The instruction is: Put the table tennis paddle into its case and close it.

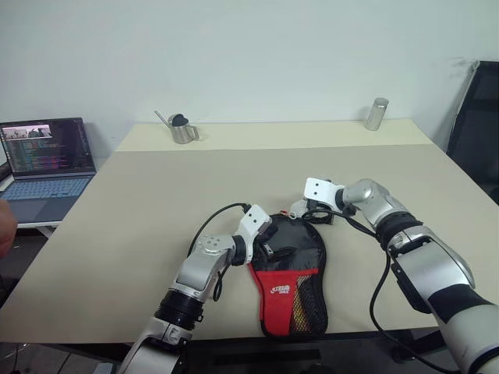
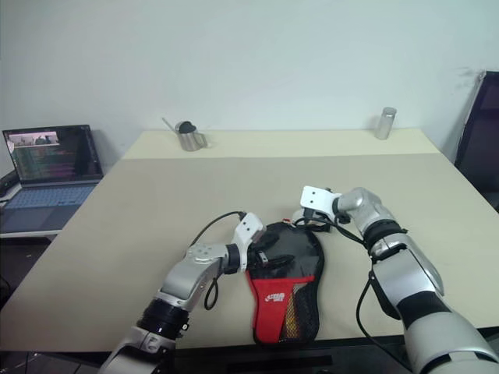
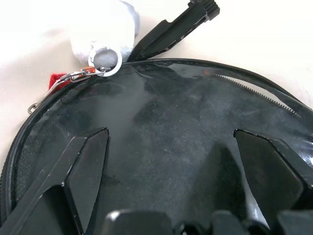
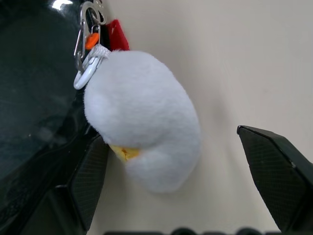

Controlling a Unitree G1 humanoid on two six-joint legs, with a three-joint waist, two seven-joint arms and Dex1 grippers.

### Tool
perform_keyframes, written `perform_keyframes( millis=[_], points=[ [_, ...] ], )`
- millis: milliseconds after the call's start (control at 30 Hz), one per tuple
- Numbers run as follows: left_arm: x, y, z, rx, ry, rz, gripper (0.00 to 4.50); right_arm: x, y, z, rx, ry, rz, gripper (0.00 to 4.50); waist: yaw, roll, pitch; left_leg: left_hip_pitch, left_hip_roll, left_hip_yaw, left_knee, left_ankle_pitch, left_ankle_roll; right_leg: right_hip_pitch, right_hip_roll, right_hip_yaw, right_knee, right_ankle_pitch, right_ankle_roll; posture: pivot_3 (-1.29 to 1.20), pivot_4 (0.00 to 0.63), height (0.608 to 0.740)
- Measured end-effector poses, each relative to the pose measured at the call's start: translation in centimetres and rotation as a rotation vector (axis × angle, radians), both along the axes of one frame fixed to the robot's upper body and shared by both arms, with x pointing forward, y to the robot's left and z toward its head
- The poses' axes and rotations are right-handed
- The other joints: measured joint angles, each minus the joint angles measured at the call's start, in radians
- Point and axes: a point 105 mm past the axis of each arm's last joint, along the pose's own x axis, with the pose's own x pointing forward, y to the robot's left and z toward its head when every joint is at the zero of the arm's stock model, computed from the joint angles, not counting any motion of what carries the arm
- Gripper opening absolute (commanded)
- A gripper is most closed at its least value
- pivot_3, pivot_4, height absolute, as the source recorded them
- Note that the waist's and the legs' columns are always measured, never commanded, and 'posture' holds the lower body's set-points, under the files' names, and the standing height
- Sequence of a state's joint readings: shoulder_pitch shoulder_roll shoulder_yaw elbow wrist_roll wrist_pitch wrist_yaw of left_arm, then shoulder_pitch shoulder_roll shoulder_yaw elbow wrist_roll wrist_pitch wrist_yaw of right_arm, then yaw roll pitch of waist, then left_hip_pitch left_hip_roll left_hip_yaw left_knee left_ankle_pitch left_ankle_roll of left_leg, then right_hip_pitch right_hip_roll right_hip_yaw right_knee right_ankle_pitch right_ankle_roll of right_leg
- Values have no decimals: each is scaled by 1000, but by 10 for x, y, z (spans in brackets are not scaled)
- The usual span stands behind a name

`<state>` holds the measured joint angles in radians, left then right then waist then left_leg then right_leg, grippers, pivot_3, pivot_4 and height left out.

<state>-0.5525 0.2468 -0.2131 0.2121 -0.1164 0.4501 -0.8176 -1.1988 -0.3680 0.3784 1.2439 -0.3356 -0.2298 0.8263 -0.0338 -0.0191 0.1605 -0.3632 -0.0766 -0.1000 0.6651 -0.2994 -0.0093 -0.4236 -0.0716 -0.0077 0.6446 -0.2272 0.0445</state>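
Right wrist view: right gripper (image 4: 181, 186) gapes around white plush charm (image 4: 146, 122); left gripper (image 3: 181, 181) spreads wide over black-and-red fabric case (image 1: 292, 273).

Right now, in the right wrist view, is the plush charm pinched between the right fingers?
No. The plush charm lies between the open right fingers, with a gap to one.

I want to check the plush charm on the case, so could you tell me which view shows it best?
The right wrist view: the charm hangs large between the open right gripper's fingers, clipped to the case. The left wrist view catches part of it; the eye views show a small white spot at the case's top.
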Motion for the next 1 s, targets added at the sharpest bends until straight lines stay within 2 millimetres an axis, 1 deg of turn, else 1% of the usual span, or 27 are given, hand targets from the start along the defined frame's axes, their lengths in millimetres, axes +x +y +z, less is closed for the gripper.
perform_keyframes(
  millis=[67, 133, 267, 333, 400, 433, 633, 667, 700, 800, 867, 933, 1000],
  points=[
    [0, 0, 0, 1, 0, -1, 4500, -1, 3, -1, 4, 3, 9, 3290, 0, 0, 0, 0, 0, 0, 0, 0, 0, 0, 0, 0, 0, 0, 0, 0, 150, 740],
    [0, 0, 0, 1, 0, -2, 4500, -2, 7, -1, 6, 5, 22, 2521, 0, 0, 0, 0, 0, 0, 0, 0, 0, 0, 0, 0, 0, 0, 0, 0, 150, 740],
    [-1, -1, 0, 4, -1, -5, 4500, -3, 7, -2, 2, 12, 42, 1135, 1, 0, 0, 0, 0, 0, 0, 0, 0, 0, 0, 0, 0, 0, 0, 0, 150, 740],
    [0, -2, 0, 4, -2, -7, 4500, -4, 4, -2, -3, 20, 45, 558, 1, 0, 0, 0, 0, 0, 0, 0, 0, 0, 0, 0, 0, 0, 0, 0, 150, 740],
    [0, -3, 0, 1, 0, -8, 4500, -5, -3, -2, -13, 27, 45, 107, 2, 0, 0, 0, 0, 0, 0, 0, 0, 0, 0, 0, 0, 0, 0, 0, 150, 740],
    [0, -4, 0, 0, 1, -9, 4500, -6, -6, -2, -17, 30, 47, 8, 2, 0, 0, 0, 0, 0, 0, 0, 0, 0, 0, 0, 0, 0, 0, 0, 150, 740],
    [3, -8, 0, -1, 1, -19, 4500, -14, -29, -1, -70, 65, 73, 8, 6, 0, 0, 0, -1, -1, 1, 0, 0, 1, 0, -1, 0, 0, 0, 0, 150, 740],
    [4, -9, -1, -1, 3, -18, 4500, -17, -37, 0, -89, 74, 82, 8, 7, 0, 0, 0, -1, -1, 1, 0, 0, 1, 0, -1, 0, 0, 0, 0, 150, 740],
    [5, -10, -1, 0, 5, -16, 4500, -21, -45, 1, -110, 84, 91, 8, 8, 0, 0, 0, -1, -1, 1, 0, 0, 2, 0, -1, 0, 0, 0, 0, 150, 740],
    [11, -12, -1, 5, 1, 2, 4500, -33, -56, 3, -147, 112, 130, 8, 9, 1, 0, 0, -1, -1, 1, 0, 0, 2, 0, -2, 0, 0, 0, 0, 150, 740],
    [14, -13, -1, 11, -1, 15, 4500, -43, -66, 1, -174, 133, 142, 8, 15, 1, -1, 0, -1, -2, 2, 0, 0, 3, 0, -2, 0, 0, 0, 0, 150, 740],
    [18, -15, -1, 22, -3, 27, 4500, -55, -78, -4, -212, 153, 143, 8, 28, 2, -1, 0, -1, -2, 2, 0, 0, 3, 0, -2, -1, 0, 0, 0, 150, 740],
    [21, -15, -1, 28, -3, 39, 4500, -65, -88, -4, -230, 166, 138, 8, 41, 3, -2, -1, -1, -2, 3, 0, 0, 3, -1, -3, -1, 0, 0, 0, 150, 740]
  ],
)
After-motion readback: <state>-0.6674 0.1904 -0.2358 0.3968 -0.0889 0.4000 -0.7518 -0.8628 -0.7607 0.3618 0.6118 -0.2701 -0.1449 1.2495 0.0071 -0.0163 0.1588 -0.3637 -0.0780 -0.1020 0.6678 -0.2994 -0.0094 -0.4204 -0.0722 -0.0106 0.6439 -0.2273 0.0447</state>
